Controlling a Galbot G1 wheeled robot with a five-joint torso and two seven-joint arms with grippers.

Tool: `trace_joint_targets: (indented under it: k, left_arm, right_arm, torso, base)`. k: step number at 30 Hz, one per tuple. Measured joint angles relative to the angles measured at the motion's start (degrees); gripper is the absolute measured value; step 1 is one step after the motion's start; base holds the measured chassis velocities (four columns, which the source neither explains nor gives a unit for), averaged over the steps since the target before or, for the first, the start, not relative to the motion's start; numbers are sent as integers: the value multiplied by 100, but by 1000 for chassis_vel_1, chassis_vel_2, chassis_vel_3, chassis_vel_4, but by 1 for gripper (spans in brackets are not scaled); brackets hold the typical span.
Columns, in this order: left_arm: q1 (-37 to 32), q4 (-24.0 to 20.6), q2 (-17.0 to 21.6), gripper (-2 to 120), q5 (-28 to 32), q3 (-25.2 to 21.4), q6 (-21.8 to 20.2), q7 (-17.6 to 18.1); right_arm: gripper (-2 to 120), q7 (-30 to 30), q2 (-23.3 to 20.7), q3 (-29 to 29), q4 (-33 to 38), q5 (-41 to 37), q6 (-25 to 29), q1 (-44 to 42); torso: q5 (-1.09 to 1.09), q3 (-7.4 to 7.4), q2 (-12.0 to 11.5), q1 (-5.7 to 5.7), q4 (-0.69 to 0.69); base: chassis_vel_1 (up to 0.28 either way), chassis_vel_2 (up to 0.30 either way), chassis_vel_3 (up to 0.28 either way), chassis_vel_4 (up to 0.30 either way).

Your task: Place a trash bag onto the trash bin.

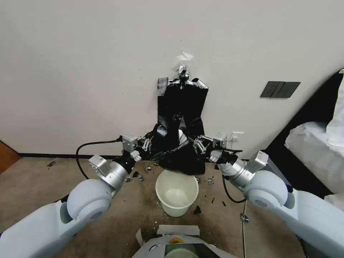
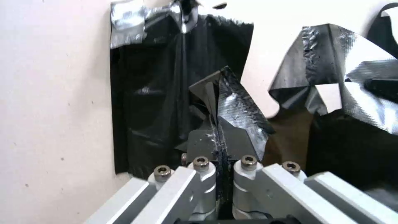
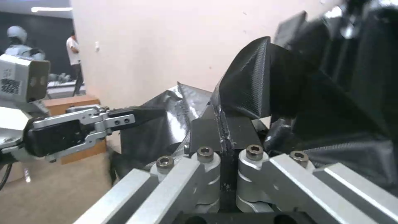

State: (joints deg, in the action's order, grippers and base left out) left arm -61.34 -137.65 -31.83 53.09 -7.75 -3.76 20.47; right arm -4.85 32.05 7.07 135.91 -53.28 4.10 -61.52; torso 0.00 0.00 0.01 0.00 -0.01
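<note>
Wall first, since it's the biggest thing here: plain white, with the spare bundle of bags hanging flat from a silver clip, and a dark switch plate off to your right. Below it is tan carpet littered with little black and silver scraps.

Next down in size, the trash bin sits upright on the carpet right in front of you, open and unlined. The trash bag is bunched up in the air between your two arms, its lowest fold hanging just over the bin's back rim, looks like touching or nearly so. It isn't around the rim at all yet.

Your left tool is clenched on one edge of the bag; in the left wrist view you can see the film pinched between the pads. Your right tool is likewise clamped on the opposite edge, same story in the right wrist view.

What I'd worry about: each grip looks like a thin sliver of slick film, so pulling apart hard could slip it out or tear it. The mouth also doesn't look opened, more like a crumpled wad, so lowering now would probably just drop a lump into the bin. The bag also hangs right against the bundle, so it might snag there. And the bin looks light, so dragging film on the rim could tip it.
</note>
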Motion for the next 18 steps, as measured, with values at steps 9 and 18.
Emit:
trace_joint_targets:
  k: [9, 18]
  left_arm:
    - [-211, 150, -263, 0, -159, 222, -12, 69]
    - [-477, 193, -626, 0, -381, 552, -77, 122]
  right_arm:
    - [0, 14, 416, -1, -332, 421, 143, -536]
    - [0, 21, 332, 473, -211, 555, 184, -1230]
  torso:
    - [0, 0, 0, 0, 1]
    - [-1, 0, 0, 0, 1]
  base:
    - [0, 0, 0, 0]
    - [0, 0, 0, 0]
